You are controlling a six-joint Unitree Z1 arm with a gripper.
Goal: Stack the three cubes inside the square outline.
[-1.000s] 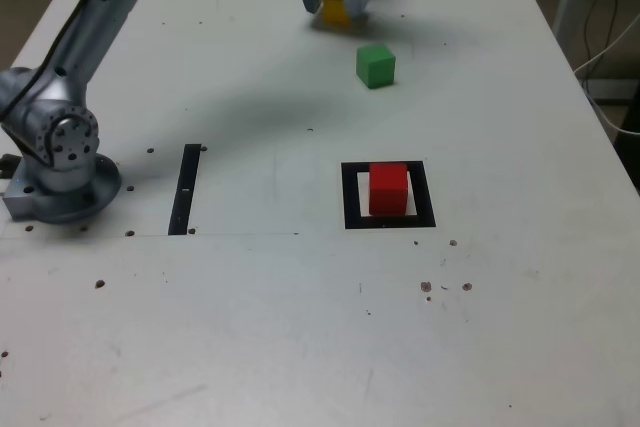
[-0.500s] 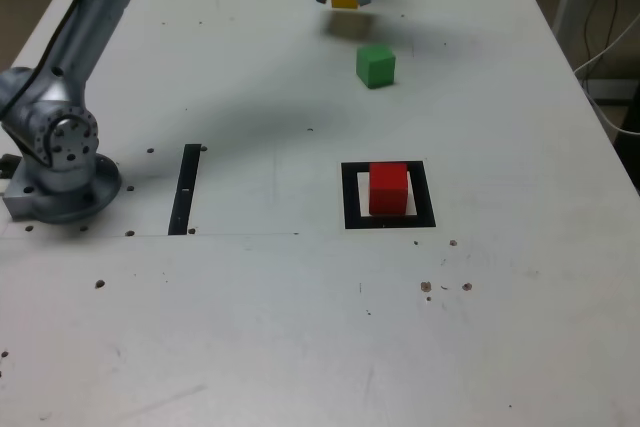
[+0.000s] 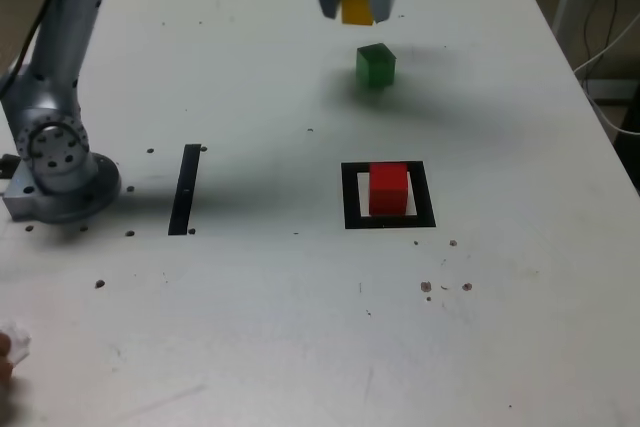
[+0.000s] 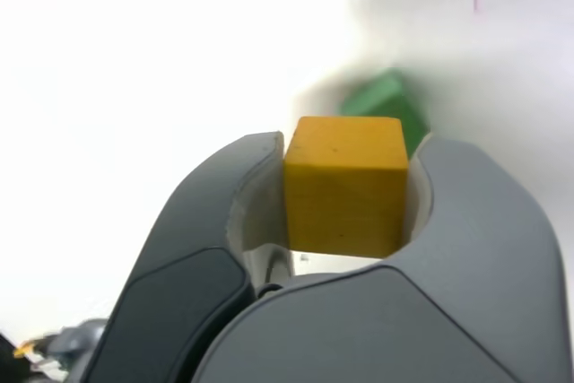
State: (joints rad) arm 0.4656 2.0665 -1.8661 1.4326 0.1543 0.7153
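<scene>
From where I stand, the gripper (image 4: 348, 186) has the yellow cube (image 4: 347, 187) pinched between its fingers, up above the table (image 3: 250, 327), beyond the square outline (image 3: 353, 217). The red cube (image 3: 388, 189) sits inside that outline; the green cube (image 3: 376, 66) lies beyond it, a corner edge turned toward me. Being cubes, none has a long axis.

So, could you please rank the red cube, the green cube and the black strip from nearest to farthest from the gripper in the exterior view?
1. Green cube, just below the gripper.
2. Red cube, lower down.
3. Black strip, lower left.
</scene>
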